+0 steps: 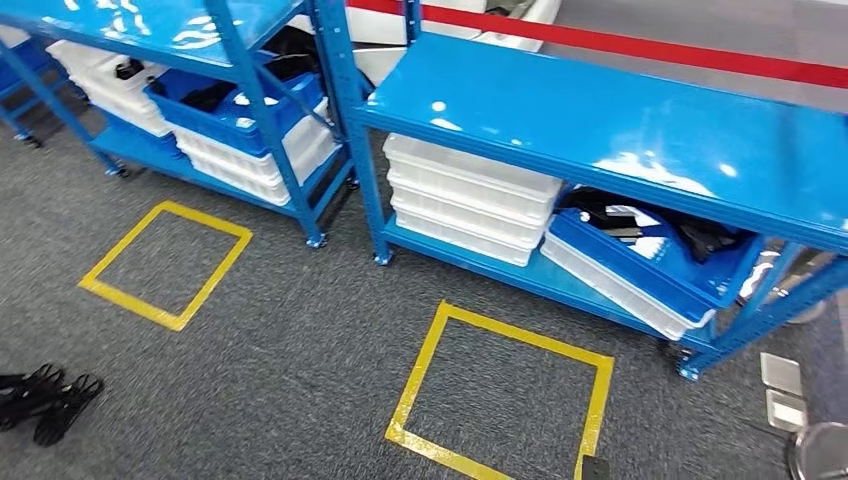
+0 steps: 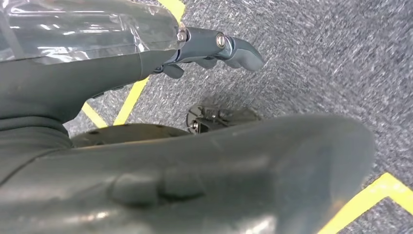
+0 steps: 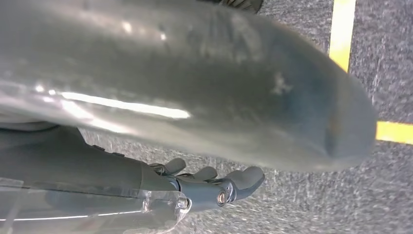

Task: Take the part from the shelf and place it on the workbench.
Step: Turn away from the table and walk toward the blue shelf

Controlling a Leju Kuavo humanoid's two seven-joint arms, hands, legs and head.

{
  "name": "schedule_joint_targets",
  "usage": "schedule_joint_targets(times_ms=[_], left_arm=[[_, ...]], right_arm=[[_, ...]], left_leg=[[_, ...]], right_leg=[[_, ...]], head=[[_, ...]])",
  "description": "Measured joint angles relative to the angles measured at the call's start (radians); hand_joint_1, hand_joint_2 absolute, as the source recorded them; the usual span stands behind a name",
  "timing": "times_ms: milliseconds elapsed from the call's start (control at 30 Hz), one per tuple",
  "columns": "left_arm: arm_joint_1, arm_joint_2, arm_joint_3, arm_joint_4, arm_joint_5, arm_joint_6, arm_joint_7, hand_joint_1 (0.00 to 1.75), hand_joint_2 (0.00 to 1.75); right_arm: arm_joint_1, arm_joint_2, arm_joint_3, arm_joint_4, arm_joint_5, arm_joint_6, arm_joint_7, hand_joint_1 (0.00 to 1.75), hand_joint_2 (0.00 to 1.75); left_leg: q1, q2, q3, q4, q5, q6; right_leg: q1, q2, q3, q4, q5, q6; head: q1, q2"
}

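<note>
Head view: looking down on grey carpet (image 1: 300, 380) in front of two blue metal shelf units. Nearer shelf unit (image 1: 620, 130) standing on the right, its glossy top bare and reflecting light; on its lower level, stacked white trays (image 1: 465, 200) sitting on the left and a blue bin (image 1: 650, 265) tilting on a white tray on the right, holding black parts (image 1: 690, 235) whose exact shapes cannot be told. Second shelf unit (image 1: 230, 60) standing on the left, carrying another blue bin (image 1: 235, 110) with dark items on stacked white trays. Red barrier belt (image 1: 640, 45) running above the floor behind the shelves. Two yellow taped squares marking the carpet: one (image 1: 165, 262) before the left unit, one (image 1: 500, 395) before the right unit. Black object lying on the carpet at the lower left edge, well apart from both shelves. Left wrist view: left hand (image 2: 214, 46) hanging above the carpet and a yellow tape line (image 2: 131, 97), fingers (image 2: 243, 53) loosely extended and released, grasping nothing; large blurred grey parts of the robot crossing the foreground. Right wrist view: right hand (image 3: 214, 187) likewise hanging over carpet near yellow tape (image 3: 341, 29), fingers (image 3: 248, 178) slightly curled yet apart, released, holding nothing.
</note>
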Motion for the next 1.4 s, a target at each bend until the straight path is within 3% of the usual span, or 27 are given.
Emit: schedule_joint_targets(times_ms=[33, 67, 133, 200, 267, 333, 400, 467, 500, 533, 600, 667, 733, 767, 800, 867, 933, 967, 1000, 1033, 1067, 1100, 1167, 1233, 1300, 1333, 1400], left_arm=[[0.001, 0.0, 0.0, 0.0, 0.0, -0.002, 0.0, 0.0, 0.0], [0.001, 0.0, 0.0, 0.0, 0.0, -0.003, 0.0, 0.0, 0.0], [0.0, 0.001, 0.0, 0.0, 0.001, -0.004, 0.0, 0.0, 0.0], [-0.002, 0.002, 0.0, 0.001, 0.001, -0.004, 0.0, 0.0, 0.0], [-0.003, 0.003, 0.001, 0.001, 0.001, -0.004, -0.001, 0.0, 0.0], [-0.004, 0.002, 0.001, 0.001, 0.001, -0.005, -0.001, 0.0, 0.0], [-0.002, 0.0, 0.001, 0.001, 0.001, -0.005, -0.002, 0.0, 0.0], [0.0, 0.0, 0.001, 0.001, 0.001, -0.005, -0.003, 0.0, 0.0], [0.001, 0.0, 0.001, 0.001, 0.001, -0.006, -0.003, 0.0, 0.0], [0.001, 0.0, 0.001, 0.001, 0.001, -0.006, -0.003, 0.0, 0.0], [0.001, 0.0, 0.001, 0.001, 0.001, -0.006, -0.003, 0.0, 0.0], [-0.001, 0.0, 0.001, 0.001, 0.0, -0.006, -0.003, 0.0, 0.0], [-0.003, 0.0, 0.001, 0.001, -0.001, -0.006, -0.003, 0.0, 0.0], [-0.003, 0.0, 0.001, 0.001, -0.001, -0.007, -0.003, 0.0, 0.0], [-0.004, 0.0, 0.001, 0.001, -0.001, -0.007, -0.003, 0.0, 0.0], [-0.005, 0.0, 0.001, 0.001, 0.0, -0.008, -0.003, 0.0, 0.0], [-0.004, 0.0, 0.001, 0.001, 0.0, -0.008, -0.003, 0.0, 0.0], [-0.003, 0.0, 0.001, 0.001, 0.001, -0.008, -0.002, 0.0, 0.0], [-0.002, 0.0, 0.001, 0.001, 0.001, -0.008, -0.002, 0.0, 0.0], [-0.001, 0.0, 0.001, 0.001, 0.001, -0.008, -0.002, 0.0, 0.0], [0.0, 0.0, 0.001, 0.001, 0.001, -0.008, -0.002, 0.0, 0.0], [0.0, 0.0, 0.001, 0.001, 0.001, -0.008, -0.002, 0.0, 0.0], [-0.001, 0.0, 0.001, 0.001, 0.0, -0.007, -0.002, 0.0, 0.0], [-0.002, 0.001, 0.001, 0.001, 0.0, -0.007, -0.002, 0.0, 0.0], [-0.004, 0.0, 0.001, 0.001, 0.0, -0.007, -0.001, 0.0, 0.0], [-0.005, 0.0, 0.001, 0.001, 0.0, -0.007, -0.001, 0.0, 0.0], [-0.004, -0.001, 0.001, 0.001, -0.001, -0.007, -0.001, 0.0, 0.0]], right_arm=[[0.0, 0.0, 0.0, 0.0, -0.004, 0.0, 0.0, 0.0, 0.0], [0.0, 0.0, 0.0, 0.0, -0.006, 0.0, 0.0, 0.0, 0.0], [0.0, 0.001, 0.003, 0.0, -0.008, 0.0, 0.0, 0.0, 0.0], [-0.002, 0.001, 0.005, 0.001, -0.01, 0.0, 0.0, 0.0, 0.0], [-0.001, 0.001, 0.007, 0.001, -0.011, 0.0, 0.001, 0.0, 0.0], [0.002, 0.0, 0.008, 0.001, -0.011, 0.0, 0.0, 0.0, 0.0], [0.001, -0.002, 0.009, 0.001, -0.011, 0.0, 0.0, 0.0, 0.0], [-0.003, -0.002, 0.01, 0.001, -0.011, 0.0, 0.0, 0.0, 0.0], [-0.002, -0.002, 0.01, 0.001, -0.011, 0.0, 0.0, 0.0, 0.0], [-0.001, -0.002, 0.011, 0.001, -0.011, 0.0, 0.0, 0.0, 0.0], [0.002, -0.004, 0.011, 0.001, -0.011, 0.0, 0.0, 0.0, 0.0], [0.001, -0.004, 0.012, 0.001, -0.011, 0.0, 0.0, 0.0, 0.0], [-0.001, -0.005, 0.013, 0.002, -0.011, 0.0, 0.0, 0.0, 0.0], [-0.001, -0.005, 0.013, 0.002, -0.011, 0.0, 0.0, 0.0, 0.0], [0.0, -0.006, 0.013, 0.002, -0.011, 0.0, 0.0, 0.0, 0.0], [0.0, -0.007, 0.013, 0.003, -0.011, 0.0, 0.0, 0.0, 0.0], [-0.002, -0.007, 0.014, 0.003, -0.012, 0.0, 0.0, 0.0, 0.0], [-0.003, -0.007, 0.015, 0.003, -0.013, 0.0, 0.0, 0.0, 0.0], [-0.003, -0.007, 0.015, 0.003, -0.014, 0.0, 0.0, 0.0, 0.0], [-0.003, -0.007, 0.016, 0.003, -0.015, 0.0, 0.001, 0.0, 0.0], [-0.002, -0.007, 0.016, 0.004, -0.017, 0.0, 0.001, 0.0, 0.0], [-0.002, -0.007, 0.017, 0.004, -0.017, 0.0, 0.002, 0.0, 0.0], [-0.004, -0.006, 0.02, 0.004, -0.018, 0.0, 0.003, 0.0, 0.0], [-0.005, -0.006, 0.023, 0.004, -0.02, 0.0, 0.002, 0.0, 0.0], [-0.004, -0.006, 0.025, 0.004, -0.022, 0.0, 0.002, 0.0, 0.0], [-0.002, -0.006, 0.025, 0.005, -0.022, 0.0, 0.002, 0.0, 0.0], [-0.002, -0.007, 0.025, 0.005, -0.023, 0.0, 0.002, 0.0, 0.0]], left_leg=[[-0.003, -0.003, -0.005, -0.002, 0.018, 0.006], [-0.007, -0.008, 0.009, -0.046, 0.054, 0.015], [-0.014, -0.042, 0.063, -0.187, 0.13, 0.037], [-0.02, -0.071, 0.094, -0.271, 0.16, 0.049], [-0.023, -0.066, 0.098, -0.287, 0.161, 0.052], [-0.017, -0.045, 0.106, -0.305, 0.169, 0.058], [-0.01, -0.02, 0.113, -0.32, 0.175, 0.063], [-0.009, 0.006, 0.114, -0.321, 0.174, 0.064], [-0.008, 0.018, 0.115, -0.32, 0.172, 0.063], [-0.006, 0.03, 0.117, -0.319, 0.169, 0.06], [0.0, 0.051, 0.123, -0.314, 0.16, 0.051], [0.0, 0.067, 0.129, -0.304, 0.147, 0.036], [-0.005, 0.079, 0.133, -0.298, 0.138, 0.023], [-0.004, 0.084, 0.136, -0.297, 0.136, 0.018], [-0.003, 0.085, 0.14, -0.297, 0.133, 0.012], [0.002, 0.055, 0.131, -0.261, 0.102, 0.001], [0.004, 0.012, 0.082, -0.148, 0.037, -0.004], [0.003, 0.004, 0.048, -0.078, 0.008, -0.004], [0.002, 0.0, 0.02, -0.023, -0.008, -0.003], [0.001, -0.002, 0.005, 0.001, -0.005, 0.0], [-0.001, -0.004, 0.008, -0.018, 0.021, 0.005], [-0.003, -0.011, 0.029, -0.074, 0.061, 0.012], [-0.006, -0.055, 0.081, -0.214, 0.131, 0.029], [-0.01, -0.088, 0.103, -0.279, 0.151, 0.037], [-0.011, -0.075, 0.107, -0.288, 0.152, 0.041], [-0.009, -0.064, 0.11, -0.295, 0.155, 0.045], [-0.003, -0.038, 0.115, -0.31, 0.163, 0.056]], right_leg=[[0.003, 0.012, 0.002, 0.0, 0.0, -0.001], [0.007, 0.025, 0.004, 0.0, 0.0, -0.001], [0.012, 0.048, 0.007, 0.0, -0.001, 0.0], [0.008, 0.066, 0.003, 0.001, 0.0, 0.004], [0.002, 0.083, -0.002, -0.002, 0.003, 0.013], [0.004, 0.064, -0.007, 0.011, -0.008, 0.022], [0.005, 0.014, -0.043, 0.091, -0.059, 0.03], [-0.002, -0.014, -0.107, 0.219, -0.119, 0.042], [-0.006, -0.018, -0.129, 0.262, -0.129, 0.048], [-0.011, -0.021, -0.133, 0.27, -0.12, 0.054], [-0.018, -0.038, -0.081, 0.168, -0.053, 0.064], [-0.017, -0.07, -0.018, 0.042, -0.006, 0.062], [-0.012, -0.079, -0.002, 0.004, -0.006, 0.047], [-0.012, -0.069, -0.003, 0.003, -0.005, 0.038], [-0.012, -0.061, -0.004, 0.003, -0.006, 0.03], [-0.014, -0.045, -0.003, 0.0, -0.003, 0.018], [-0.013, -0.028, -0.003, -0.001, -0.001, 0.01], [-0.012, -0.018, -0.004, -0.001, -0.001, 0.008], [-0.01, -0.007, -0.004, -0.001, -0.001, 0.007], [-0.008, 0.005, -0.003, 0.0, -0.002, 0.006], [-0.006, 0.018, -0.001, 0.0, -0.002, 0.006], [-0.005, 0.031, 0.001, 0.0, -0.002, 0.006], [-0.004, 0.056, 0.002, 0.001, -0.002, 0.008], [-0.007, 0.075, -0.003, 0.001, 0.0, 0.016], [-0.01, 0.092, -0.007, -0.002, 0.003, 0.029], [-0.01, 0.084, -0.008, 0.001, 0.001, 0.035], [-0.006, 0.036, -0.032, 0.054, -0.035, 0.042]], head=[[-0.003, 0.0], [-0.004, 0.0], [-0.004, 0.0], [-0.002, 0.0], [-0.005, 0.0], [-0.006, 0.0], [0.004, 0.0], [0.014, 0.0], [0.017, 0.0], [0.019, 0.0], [0.024, 0.0], [0.033, 0.0], [0.032, 0.0], [0.028, 0.0], [0.024, 0.0], [0.018, 0.0], [0.008, 0.0], [0.002, 0.0], [-0.001, 0.0], [-0.004, 0.0], [-0.005, 0.0], [-0.006, 0.0], [-0.008, 0.0], [-0.009, 0.0], [-0.011, 0.0], [-0.01, 0.0], [0.0, 0.0]])
